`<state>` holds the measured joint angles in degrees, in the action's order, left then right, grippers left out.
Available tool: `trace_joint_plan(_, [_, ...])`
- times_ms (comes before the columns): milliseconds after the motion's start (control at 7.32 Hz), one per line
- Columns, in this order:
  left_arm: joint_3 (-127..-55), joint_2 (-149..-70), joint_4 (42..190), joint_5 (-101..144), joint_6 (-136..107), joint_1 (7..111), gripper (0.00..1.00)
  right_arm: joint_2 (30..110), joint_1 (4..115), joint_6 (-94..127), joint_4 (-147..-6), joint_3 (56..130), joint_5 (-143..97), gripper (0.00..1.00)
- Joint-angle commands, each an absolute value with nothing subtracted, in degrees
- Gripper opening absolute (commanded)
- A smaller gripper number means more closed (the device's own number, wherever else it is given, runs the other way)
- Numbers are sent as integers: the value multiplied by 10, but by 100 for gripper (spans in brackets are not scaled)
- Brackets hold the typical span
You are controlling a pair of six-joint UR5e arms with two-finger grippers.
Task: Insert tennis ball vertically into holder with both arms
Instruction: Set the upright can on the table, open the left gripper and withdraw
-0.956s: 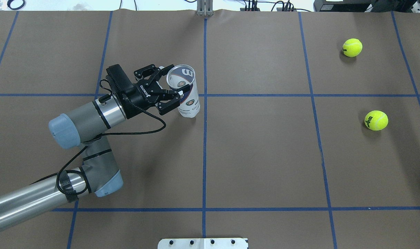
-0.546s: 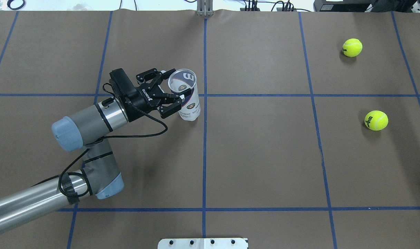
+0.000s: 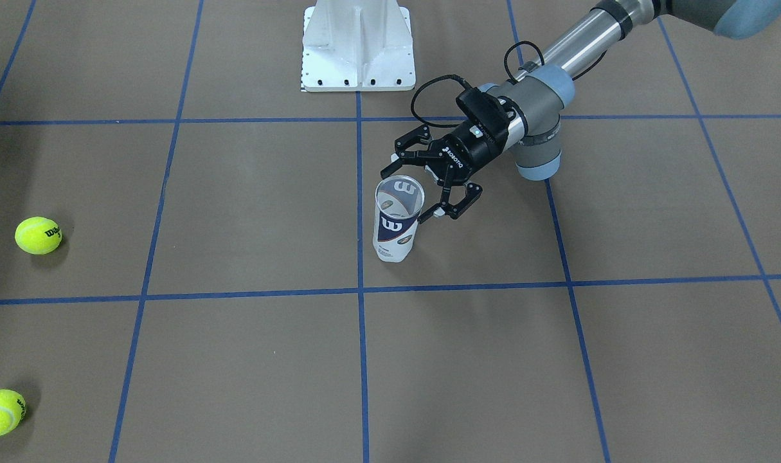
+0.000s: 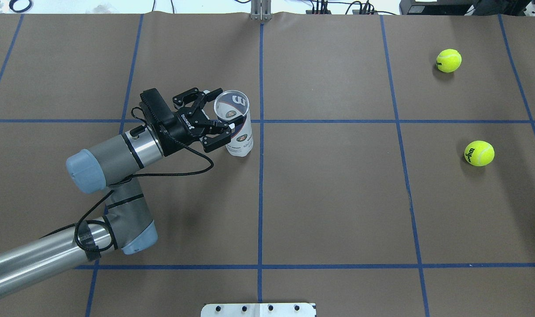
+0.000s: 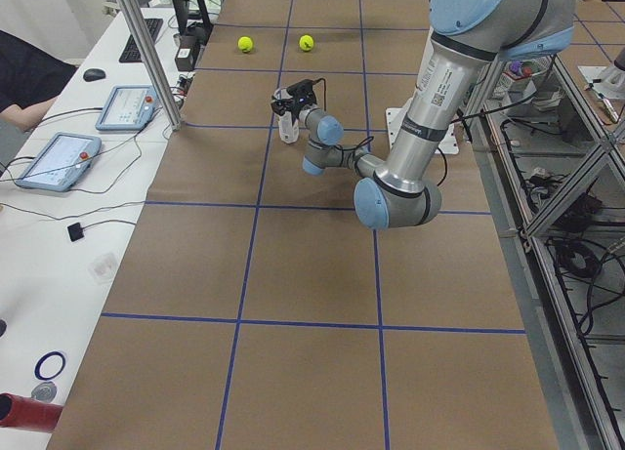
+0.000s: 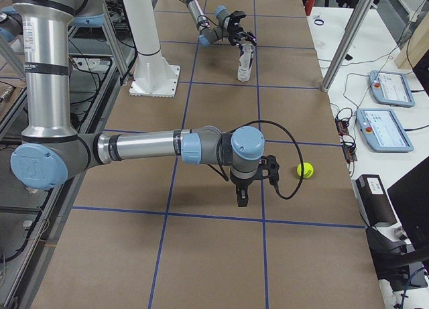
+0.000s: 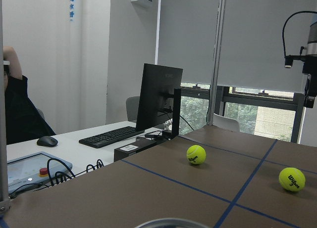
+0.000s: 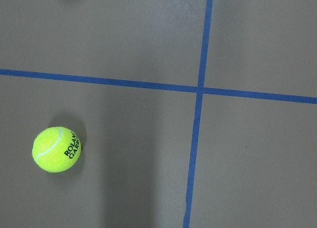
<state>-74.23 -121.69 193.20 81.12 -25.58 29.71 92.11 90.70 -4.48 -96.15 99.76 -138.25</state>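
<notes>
Left gripper [image 4: 211, 123] was spread wide, one finger [image 3: 459, 200] either side of the holder [image 4: 237, 125] near its rim, not clamped. Holder stood upright on the table [image 4: 337, 198], mouth up, nothing visible inside, next to the centre blue tape line [image 4: 261, 185]. Right gripper [image 6: 242, 196] showed only in the right-side view, wide open. Two tennis balls [image 4: 448, 60] [image 4: 479, 153] sat well apart from the holder, on the table's right side.

The near right arm [image 6: 141, 147] stretches low across the brown table [image 6: 201, 255], its end effector [image 6: 242, 200] pointing down beside a tennis ball [image 6: 305, 169]. Far off, the left end effector [image 6: 242, 39] meets the upright holder [image 6: 244, 62].
</notes>
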Motion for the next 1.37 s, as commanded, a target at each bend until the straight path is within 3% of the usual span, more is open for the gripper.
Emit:
trace_joint_plan(0, [-743, -1218, 1932, 811, -257, 297, 99, 921, 907, -45, -962, 996, -1383, 99])
trace_joint_plan(683, [-805, -1211, 1927, 812, -263, 315, 99, 921, 907, -45, -962, 998, -1382, 99])
trace_joint_plan(1229, [-875, -1089, 1908, 818, -294, 371, 99, 916, 907, -39, -962, 1011, -1375, 99])
